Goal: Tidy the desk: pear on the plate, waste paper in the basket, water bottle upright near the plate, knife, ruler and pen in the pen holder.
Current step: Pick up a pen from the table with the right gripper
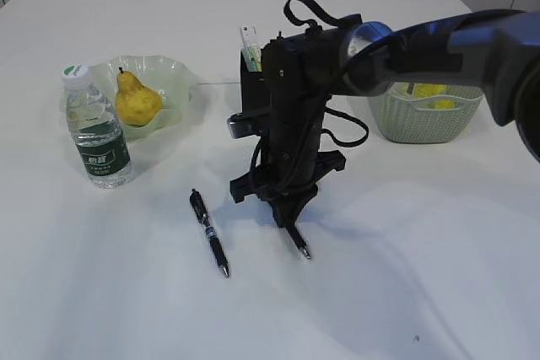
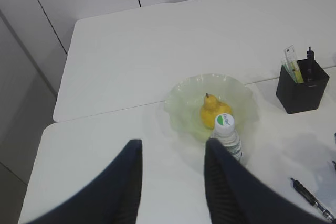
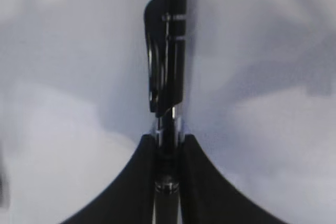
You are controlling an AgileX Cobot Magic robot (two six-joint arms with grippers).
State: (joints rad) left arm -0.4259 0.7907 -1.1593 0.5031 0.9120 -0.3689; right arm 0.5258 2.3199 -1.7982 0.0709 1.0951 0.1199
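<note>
My right gripper [image 1: 287, 223] points down at the desk [image 1: 405, 276], shut on a black pen [image 3: 167, 72] whose tip [image 1: 301, 249] pokes out below the fingers. A second black pen [image 1: 209, 233] lies loose to its left. The pear [image 1: 137, 100] sits in the green plate [image 1: 173, 73], and the water bottle [image 1: 97, 128] stands upright beside it. Behind the arm, the black pen holder [image 2: 302, 90] holds the clear ruler [image 2: 291, 61] and a dark stick; I cannot pick out the knife. Yellow waste paper [image 1: 430, 90] lies in the basket [image 1: 422, 120]. My left gripper [image 2: 172, 148] hangs open and empty, high above the desk's left part.
A seam between two tabletops [image 2: 131, 106] runs behind the plate. The right arm [image 1: 422, 48] stretches over the basket and hides part of the pen holder [image 1: 251, 82]. Bare desk lies in front of the pens.
</note>
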